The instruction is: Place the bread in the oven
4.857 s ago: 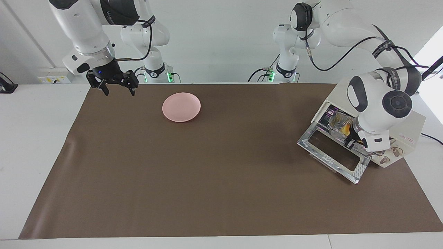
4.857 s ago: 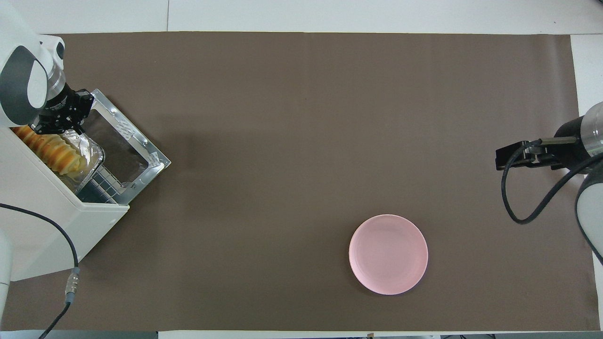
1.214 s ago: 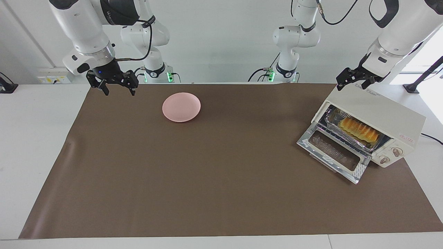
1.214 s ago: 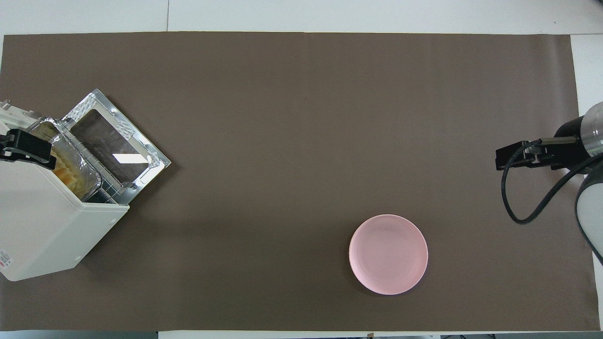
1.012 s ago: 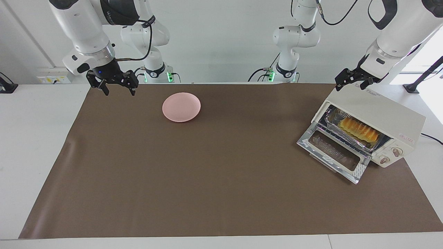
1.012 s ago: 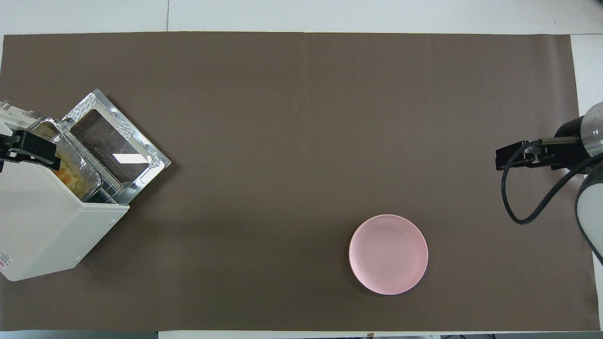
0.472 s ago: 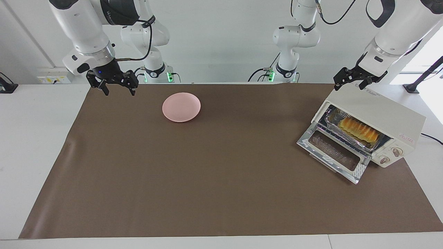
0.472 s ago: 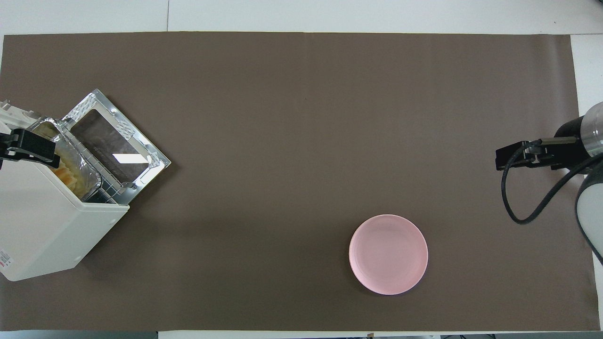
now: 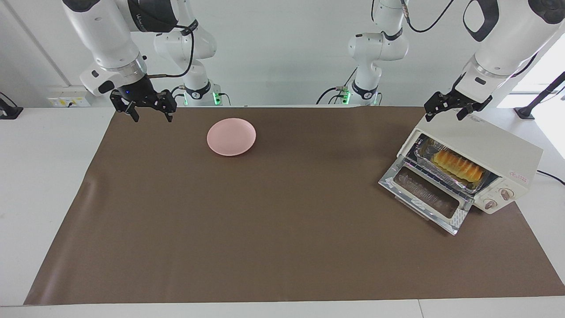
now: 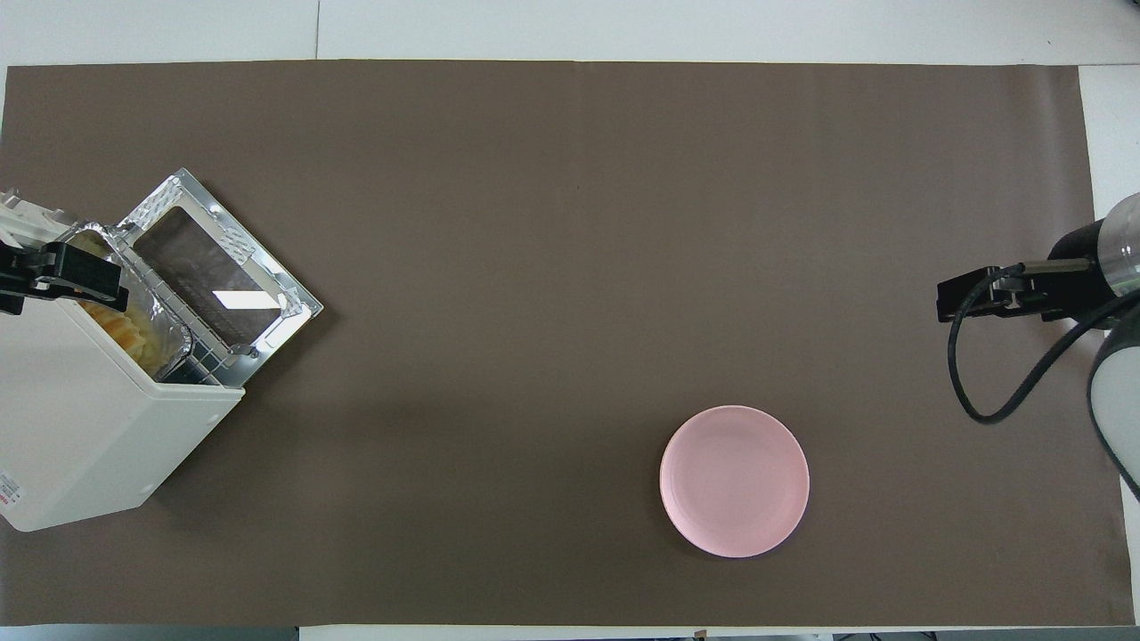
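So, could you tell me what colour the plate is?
The plate is pale pink, clearest in the overhead view.

The oven (image 9: 481, 152), a cream-white boxy toaster oven with two round knobs, stands at the left arm's end of the surface, turned at an angle, its glass door dropped open and flat. The bread (image 9: 457, 164), a ridged yellow-orange loaf, lies lengthwise inside it, resting in a foil tray (image 9: 430, 158) on the wire rack.
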Controlling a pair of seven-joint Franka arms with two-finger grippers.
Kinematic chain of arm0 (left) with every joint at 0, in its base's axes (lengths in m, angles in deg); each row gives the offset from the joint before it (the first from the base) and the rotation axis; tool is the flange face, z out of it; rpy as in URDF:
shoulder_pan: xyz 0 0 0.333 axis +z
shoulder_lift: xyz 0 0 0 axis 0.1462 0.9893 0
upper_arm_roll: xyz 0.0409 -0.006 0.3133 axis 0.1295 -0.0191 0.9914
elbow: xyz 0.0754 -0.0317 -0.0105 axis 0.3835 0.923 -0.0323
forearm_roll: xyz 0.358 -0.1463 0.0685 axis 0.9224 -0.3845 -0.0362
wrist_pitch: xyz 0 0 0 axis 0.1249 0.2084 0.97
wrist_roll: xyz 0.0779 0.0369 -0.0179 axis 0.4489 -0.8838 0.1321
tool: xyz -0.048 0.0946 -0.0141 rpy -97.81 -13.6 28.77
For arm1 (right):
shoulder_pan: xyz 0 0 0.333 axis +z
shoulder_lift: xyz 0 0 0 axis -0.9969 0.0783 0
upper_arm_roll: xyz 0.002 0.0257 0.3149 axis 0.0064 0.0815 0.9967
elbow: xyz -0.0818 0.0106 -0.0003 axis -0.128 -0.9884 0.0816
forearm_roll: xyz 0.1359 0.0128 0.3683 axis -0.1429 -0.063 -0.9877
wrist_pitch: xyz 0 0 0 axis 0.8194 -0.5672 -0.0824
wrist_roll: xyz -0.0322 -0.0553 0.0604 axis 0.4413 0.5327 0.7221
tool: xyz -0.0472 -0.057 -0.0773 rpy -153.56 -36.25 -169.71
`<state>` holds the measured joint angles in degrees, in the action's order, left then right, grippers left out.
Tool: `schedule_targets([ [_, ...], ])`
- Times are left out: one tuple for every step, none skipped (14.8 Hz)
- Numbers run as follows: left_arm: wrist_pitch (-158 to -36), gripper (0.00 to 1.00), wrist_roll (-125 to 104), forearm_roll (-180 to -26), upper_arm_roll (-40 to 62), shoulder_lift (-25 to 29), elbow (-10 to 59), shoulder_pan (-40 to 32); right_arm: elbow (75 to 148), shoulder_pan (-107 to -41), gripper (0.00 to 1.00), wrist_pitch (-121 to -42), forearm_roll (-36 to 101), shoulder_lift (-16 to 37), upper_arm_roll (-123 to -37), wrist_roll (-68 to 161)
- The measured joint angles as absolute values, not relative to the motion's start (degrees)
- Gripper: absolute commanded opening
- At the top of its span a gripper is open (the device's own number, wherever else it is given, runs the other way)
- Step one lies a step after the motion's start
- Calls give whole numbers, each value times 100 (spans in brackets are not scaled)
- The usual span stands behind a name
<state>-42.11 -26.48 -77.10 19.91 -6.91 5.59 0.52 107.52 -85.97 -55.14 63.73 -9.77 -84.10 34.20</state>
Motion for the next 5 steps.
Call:
schedule_targets([
  [-4215,100,-2649,-7710,1987,-716,579,52,10752,-8597,100,-5515,6373,-977,-8410,3420],
  [-4215,100,-2650,-7710,1981,-736,578,52,10752,-8597,100,-5514,6373,-977,-8410,3420],
  [-4215,100,-2652,-7710,1973,-753,578,51,10752,-8597,100,-5514,6373,-977,-8410,3420],
  [-4214,100,-2653,-7710,1966,-764,578,50,10751,-8597,100,-5514,6373,-977,-8410,3420],
  [-4214,100,-2653,-7710,1962,-769,578,49,10752,-8597,100,-5514,6373,-977,-8410,3420],
])
